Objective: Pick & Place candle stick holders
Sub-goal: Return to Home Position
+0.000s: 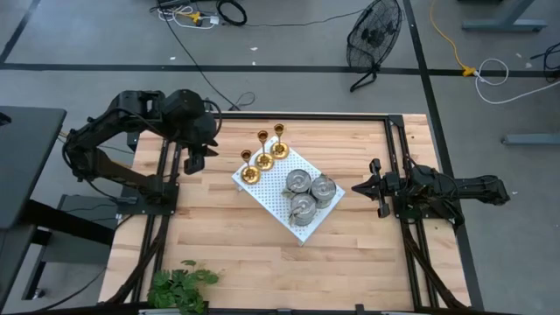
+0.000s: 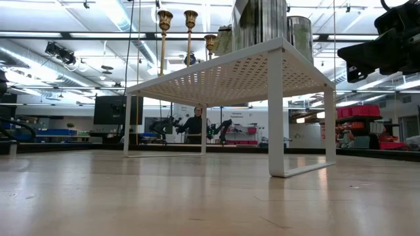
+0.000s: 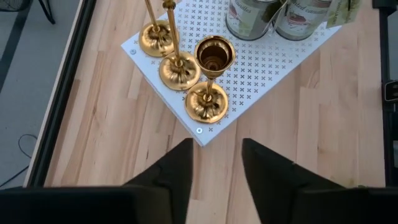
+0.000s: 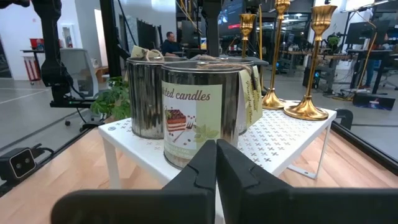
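High view: three shiny brass holders (image 1: 262,161), three silver tins (image 1: 323,189); left gripper (image 3: 216,144) parted, right gripper (image 1: 359,186) clenched.

Bright, even light falls from ceiling strip lamps (image 2: 121,16), which show as white glare across the top of the low view. The white perforated shelf (image 1: 267,194) throws only a soft, faint shadow on the wooden table (image 1: 219,254). From the low view its underside is shaded, and the table top carries a dull sheen. The brass candle stick holders (image 3: 207,102) flash hard highlights on their round bases in the left wrist view. The silver candle tins (image 4: 189,115) mirror the room in streaks, and the white wall (image 4: 12,28) beyond them is washed out.
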Robot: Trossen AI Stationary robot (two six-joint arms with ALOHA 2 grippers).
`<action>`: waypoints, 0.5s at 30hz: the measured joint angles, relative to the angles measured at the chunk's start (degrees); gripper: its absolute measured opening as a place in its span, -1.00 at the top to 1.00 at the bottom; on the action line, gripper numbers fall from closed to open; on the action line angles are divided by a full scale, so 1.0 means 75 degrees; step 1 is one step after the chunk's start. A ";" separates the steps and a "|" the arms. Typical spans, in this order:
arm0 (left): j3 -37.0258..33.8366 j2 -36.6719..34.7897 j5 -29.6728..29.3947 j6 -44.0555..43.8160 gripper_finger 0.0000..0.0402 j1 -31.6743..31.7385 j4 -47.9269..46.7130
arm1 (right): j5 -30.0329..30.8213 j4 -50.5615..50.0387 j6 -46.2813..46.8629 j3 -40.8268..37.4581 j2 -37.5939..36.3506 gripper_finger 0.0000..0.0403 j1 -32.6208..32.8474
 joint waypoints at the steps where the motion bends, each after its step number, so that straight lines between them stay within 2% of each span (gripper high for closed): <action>1: 0.0000 -0.0005 0.0000 0.0000 0.31 0.0000 -0.0005 | 0.0000 0.0000 -0.0002 0.0000 0.0001 0.92 0.0000; 7: 0.0000 -0.0060 0.0006 0.0000 0.53 0.0000 -0.0005 | 0.0000 0.0000 0.0001 0.0000 0.0001 0.92 0.0003; 15: 0.0000 -0.0043 0.0009 0.0000 0.71 0.0000 0.0000 | 0.0002 0.0000 0.0000 0.0001 -0.0002 0.92 0.0000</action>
